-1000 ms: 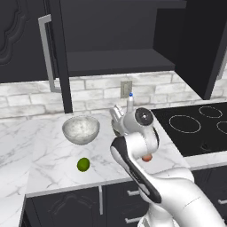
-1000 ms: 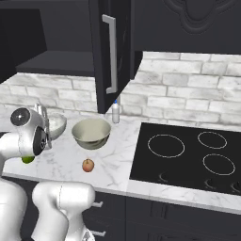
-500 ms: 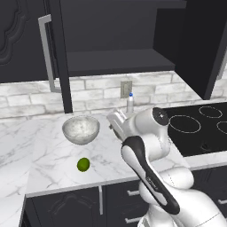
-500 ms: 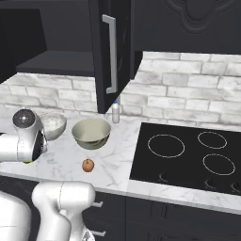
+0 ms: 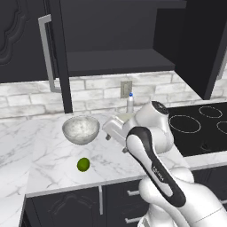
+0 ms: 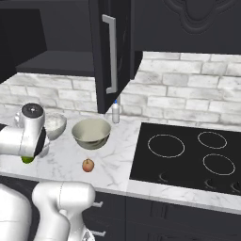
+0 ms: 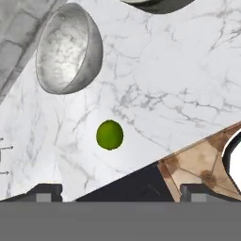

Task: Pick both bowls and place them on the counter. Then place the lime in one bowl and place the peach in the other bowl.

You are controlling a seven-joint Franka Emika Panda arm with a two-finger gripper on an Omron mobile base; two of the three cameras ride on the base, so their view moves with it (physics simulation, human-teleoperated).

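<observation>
Both bowls stand upright on the counter (image 5: 48, 170). The white-grey marbled bowl (image 5: 80, 129) (image 7: 68, 49) is on the left, and the cream mottled bowl (image 6: 91, 132) is to its right, its edge at the top of the hand view (image 7: 157, 4). The lime (image 5: 83, 164) (image 7: 109, 134) lies on the marble in front of the marbled bowl. The peach (image 6: 87, 164) lies in front of the cream bowl. My gripper (image 5: 116, 142) (image 7: 121, 193) hangs open and holds nothing, above the counter to the right of the lime, looking down on it.
A small white bottle (image 6: 115, 112) stands by the brick wall behind the cream bowl. The black stovetop (image 6: 188, 155) lies to the right. An open cabinet door (image 6: 110, 52) hangs above the bowls. The counter's front edge (image 7: 155, 162) runs close to the lime.
The arm has swung and the hand has dropped lower and turned left toward the lime. The jaws stayed open. Bowls and fruit have not moved.
</observation>
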